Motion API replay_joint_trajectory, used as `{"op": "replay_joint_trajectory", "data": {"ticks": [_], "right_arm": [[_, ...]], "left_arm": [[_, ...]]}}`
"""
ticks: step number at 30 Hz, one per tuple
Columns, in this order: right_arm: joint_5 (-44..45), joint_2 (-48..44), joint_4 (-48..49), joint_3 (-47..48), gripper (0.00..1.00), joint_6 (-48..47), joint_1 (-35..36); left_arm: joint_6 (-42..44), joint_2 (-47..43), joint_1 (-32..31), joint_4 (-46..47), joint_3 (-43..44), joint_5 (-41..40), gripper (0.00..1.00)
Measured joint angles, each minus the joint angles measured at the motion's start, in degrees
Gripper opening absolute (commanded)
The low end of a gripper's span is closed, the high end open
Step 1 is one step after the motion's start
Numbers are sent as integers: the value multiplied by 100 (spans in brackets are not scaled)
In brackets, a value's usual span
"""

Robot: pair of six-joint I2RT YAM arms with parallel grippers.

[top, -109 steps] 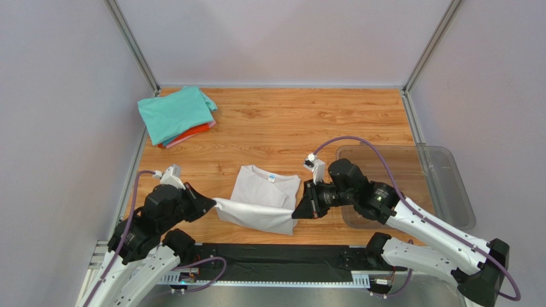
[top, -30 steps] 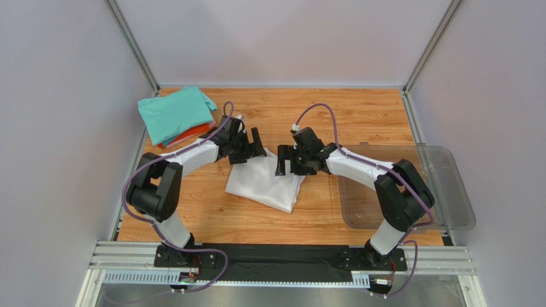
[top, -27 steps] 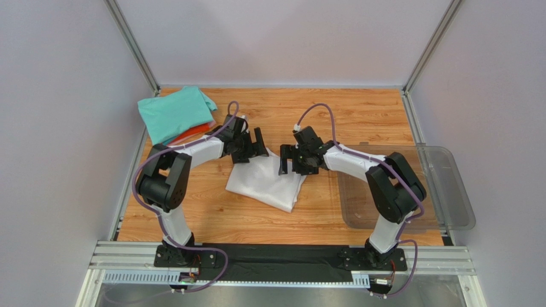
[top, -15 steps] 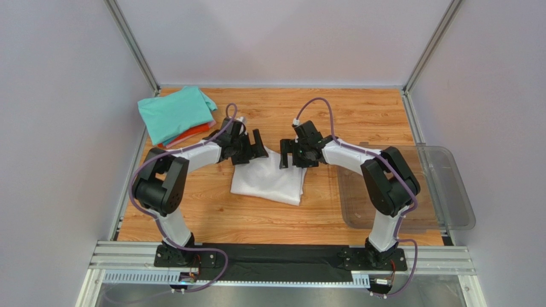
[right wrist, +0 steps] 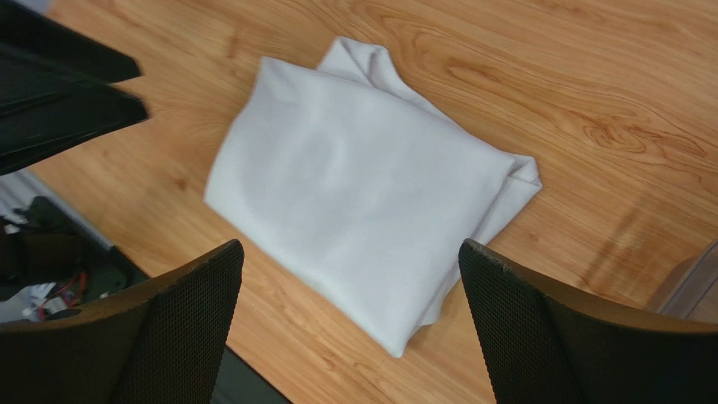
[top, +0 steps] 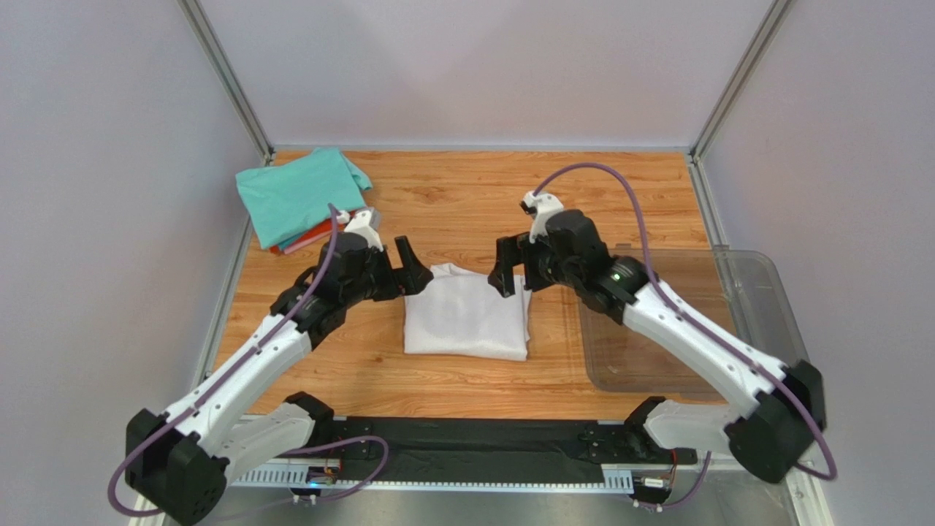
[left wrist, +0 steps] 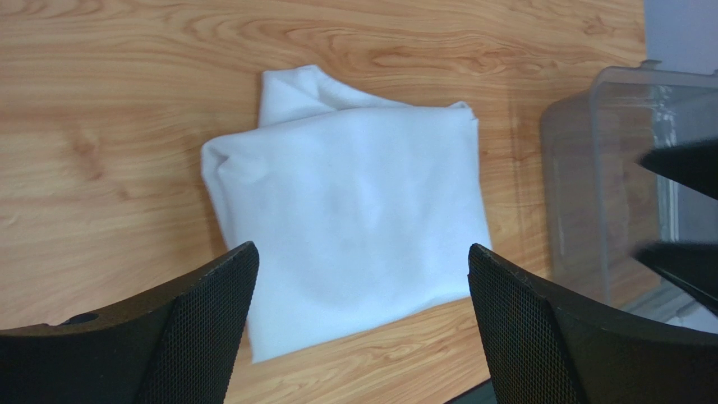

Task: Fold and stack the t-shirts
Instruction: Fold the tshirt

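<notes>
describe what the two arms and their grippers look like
Both arms have white link shells, left arm and right arm, with black joints. A purple cable loops along each. The left gripper and right gripper are black, with broad fingers faced in a fine mesh texture.

We see a wooden table [top: 615, 186]. On it lie a folded white shirt [top: 466, 316] near the middle, a teal-topped stack [top: 302, 195] at the far left corner, and a clear bin [top: 763, 318] on the right.
</notes>
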Motion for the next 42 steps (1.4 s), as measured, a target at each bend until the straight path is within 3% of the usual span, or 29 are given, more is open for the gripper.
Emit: {"op": "replay_joint_trajectory", "data": {"ticks": [3,7,12,16,20,25,27,32,33,38,39,42], "right_arm": [[-57,-1274,122,-621,100,177,264],[-103,-2612,251,-1683,100,599,293],[-166,-3779,398,-2743,100,1088,289],[-175,-3945,444,-2918,100,1279,289],[-168,-3484,553,-2903,100,1307,289],[299,-2267,511,-2577,97,1241,289],[603,-1755,490,-2337,88,1172,284],[1113,-271,522,-1497,78,1029,109],[1143,20,518,-1322,71,1008,39],[1137,1307,586,-616,61,824,-240],[1126,1539,599,-514,55,782,-291],[1051,2068,603,-275,49,686,-400]], "left_arm": [[-37,-494,4,-319,-413,-382,100],[-52,-391,4,-592,-815,-629,100],[-42,511,20,-584,-813,-802,100],[17,1360,103,-492,-533,-848,100],[50,2166,236,-199,-203,-675,100],[72,2693,275,-63,17,-621,99],[92,2736,278,-98,144,-721,96],[157,2883,415,-44,612,-774,83],[175,2975,437,-50,728,-772,82],[323,3569,483,-28,1049,-675,62],[352,3646,483,-44,1056,-656,60],[398,3779,483,-92,1056,-610,56]]}}
